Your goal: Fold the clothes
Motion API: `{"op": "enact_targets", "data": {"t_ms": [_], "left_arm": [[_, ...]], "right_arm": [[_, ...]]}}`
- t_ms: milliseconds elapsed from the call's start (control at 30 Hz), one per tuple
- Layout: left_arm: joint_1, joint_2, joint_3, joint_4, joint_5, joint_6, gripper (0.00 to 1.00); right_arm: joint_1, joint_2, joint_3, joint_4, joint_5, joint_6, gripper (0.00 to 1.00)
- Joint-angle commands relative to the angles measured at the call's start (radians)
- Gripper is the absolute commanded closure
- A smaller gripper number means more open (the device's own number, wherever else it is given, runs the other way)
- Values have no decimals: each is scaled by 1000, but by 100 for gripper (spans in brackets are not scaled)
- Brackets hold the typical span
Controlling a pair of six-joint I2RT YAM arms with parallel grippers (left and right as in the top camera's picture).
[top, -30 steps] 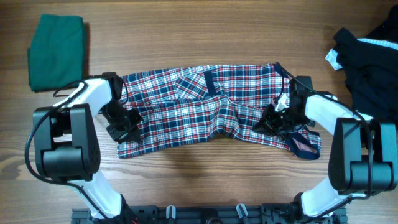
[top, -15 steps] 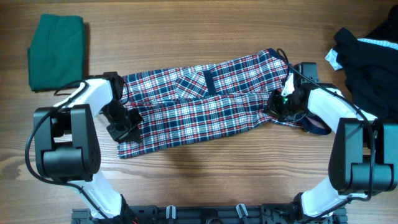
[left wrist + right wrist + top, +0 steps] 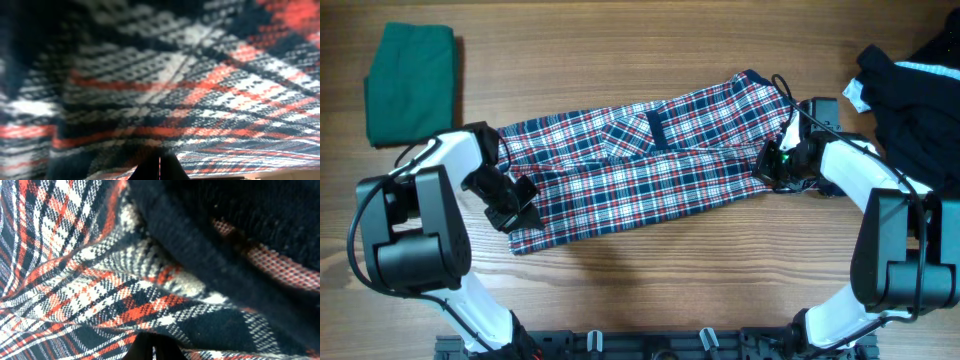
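**Both grippers pinched on plaid dress, mid-table**

Wooden table [image 3: 650, 40]: bare boards visible along the far and near edges.

Plaid dress [image 3: 640, 170]: red, white and navy. Laid across the table centre as 1 long band. Left end lower in the overhead view, right end angled up toward the far side. Lengthwise crease through the middle. Short navy pocket trim [image 3: 658, 130] showing on the upper half.

Black garments [image 3: 910, 100]: heaped at the far right, with a white patch showing at the pile's left edge. Clear of the dress.

Green garment [image 3: 410, 85]: folded into a neat rectangle at the far left. Well apart from the dress.

Left gripper [image 3: 515, 205]: at the dress's left edge, clenched on the plaid cloth. Wrist view filled with blurred plaid, fingertips meeting at the bottom of the picture.

Right gripper [image 3: 775, 165]: at the dress's right end, likewise clenched on the cloth. Wrist view shows plaid folds with a thick navy trim [image 3: 210, 255] crossing above the closed fingertips.

2 arms on opposite ends of the same garment.
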Motion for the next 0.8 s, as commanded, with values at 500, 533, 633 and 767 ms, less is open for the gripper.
{"op": "enact_targets", "data": {"t_ms": [500, 533, 633, 767], "left_arm": [[52, -37, 185, 245, -502, 26, 96], [52, -37, 185, 241, -493, 26, 96], [52, -37, 185, 245, -469, 26, 96], [50, -37, 185, 267, -401, 26, 96]], "right_arm": [[-41, -80, 275, -246, 166, -126, 93], [-39, -84, 276, -246, 165, -126, 93], [-33, -85, 276, -240, 155, -139, 93], [-33, -85, 276, -178, 102, -200, 92]]}}
